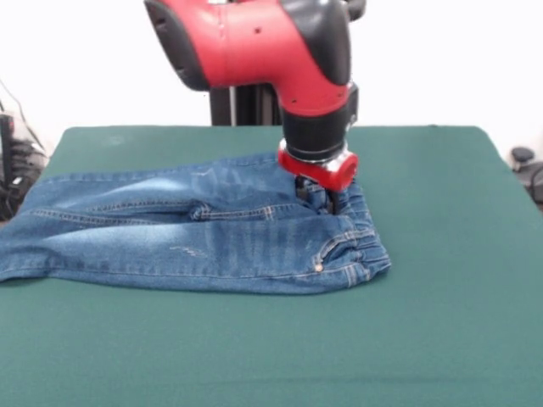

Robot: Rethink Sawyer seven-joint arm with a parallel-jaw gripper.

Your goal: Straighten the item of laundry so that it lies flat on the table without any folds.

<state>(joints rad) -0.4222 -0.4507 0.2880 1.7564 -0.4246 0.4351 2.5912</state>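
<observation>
jeans [195, 229]: one pair, on table [441, 322]; tool [321, 197] at waistband

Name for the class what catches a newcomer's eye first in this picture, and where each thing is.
First the red and black arm, coming down from the top centre onto the jeans. Its gripper presses into the denim near the waistband at the right. The jeans lie spread leftward across the dark green table.

The jeans [195, 233] are lying opened out on the green table [441, 322], with the legs stretching toward the table's left edge and overhanging it slightly. The gripper [321, 197] is pressing down into the denim near the elastic waistband [366, 229], its fingertips hidden in bunched fabric.
</observation>
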